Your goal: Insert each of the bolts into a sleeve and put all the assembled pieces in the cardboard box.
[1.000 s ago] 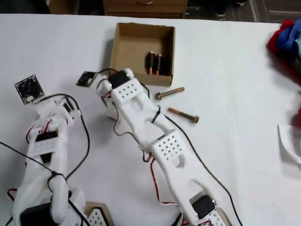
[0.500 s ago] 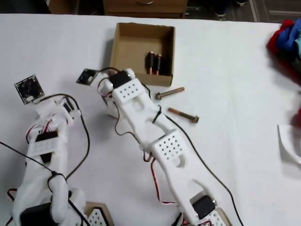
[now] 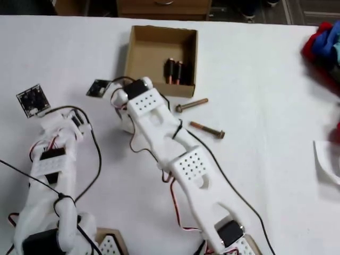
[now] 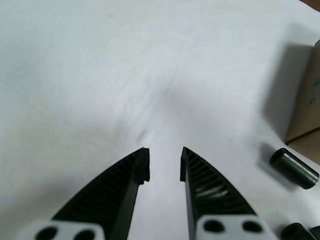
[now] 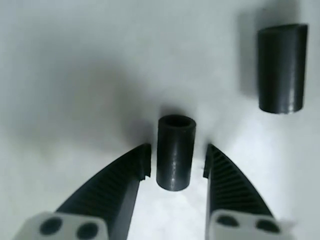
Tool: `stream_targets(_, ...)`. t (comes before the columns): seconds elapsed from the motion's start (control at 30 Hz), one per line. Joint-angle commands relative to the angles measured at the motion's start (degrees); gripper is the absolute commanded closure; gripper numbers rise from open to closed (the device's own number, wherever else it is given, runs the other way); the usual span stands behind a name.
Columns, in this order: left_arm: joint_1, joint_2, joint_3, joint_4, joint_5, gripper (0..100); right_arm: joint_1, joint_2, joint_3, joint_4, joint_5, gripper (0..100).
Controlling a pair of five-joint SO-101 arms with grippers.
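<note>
My right gripper (image 5: 175, 162) is open and low over the table, with a black sleeve (image 5: 175, 152) between its fingers and a small gap on each side. A second sleeve (image 5: 282, 67) lies beyond it. The right arm (image 3: 159, 133) stretches towards the cardboard box (image 3: 159, 89), which holds two assembled pieces (image 3: 174, 71). Two bare bolts (image 3: 191, 104) (image 3: 207, 129) lie on the table just beside the box. My left gripper (image 4: 164, 162) is slightly open over bare table, nothing in it. Off to its side are a sleeve (image 4: 294, 168) and the box corner (image 4: 307, 110).
Coloured cloth (image 3: 321, 42) lies at the table's right edge, with a white object (image 3: 326, 162) below it. The left arm (image 3: 50, 159) and its cables occupy the near left. Open white table surface lies to the right of the bolts.
The right arm's wrist has shifted very slightly beside the box. Bolts, box and left arm are where they were.
</note>
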State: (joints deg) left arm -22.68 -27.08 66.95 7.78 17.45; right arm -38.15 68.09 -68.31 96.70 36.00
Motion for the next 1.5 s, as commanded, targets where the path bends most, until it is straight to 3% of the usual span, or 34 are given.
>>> stream_targets(0.0,0.4,0.1,-2.3,-1.0,0.4,88,0.7,0.6,0.0,0.2,1.3,82.6)
stream_targets(0.7,-2.3,-0.4,-2.2,-0.7,0.9,88,0.5,0.6,0.2,-1.5,-2.4,83.0)
stream_targets(0.77,-2.3,-0.4,-2.2,-0.7,0.9,88,0.5,0.6,0.4,-1.5,-2.4,86.7)
stream_targets(0.83,-2.3,-0.4,-2.2,-0.7,0.9,88,0.5,0.6,0.5,-1.5,-2.5,97.8)
stream_targets(1.03,-2.3,-0.4,-2.2,-0.7,0.9,88,0.7,0.5,0.5,-1.0,-2.9,97.7)
stream_targets(1.17,-2.3,-0.1,-2.2,-0.5,0.5,88,3.6,-1.7,-3.4,3.7,-8.9,97.8)
stream_targets(1.33,-0.3,-0.1,-4.1,4.7,-0.3,88,12.9,-13.1,-6.1,4.8,-12.1,97.9)
stream_targets(1.47,6.4,0.1,-7.8,10.5,-7.6,88,20.0,-26.4,2.2,4.9,-12.5,97.9)
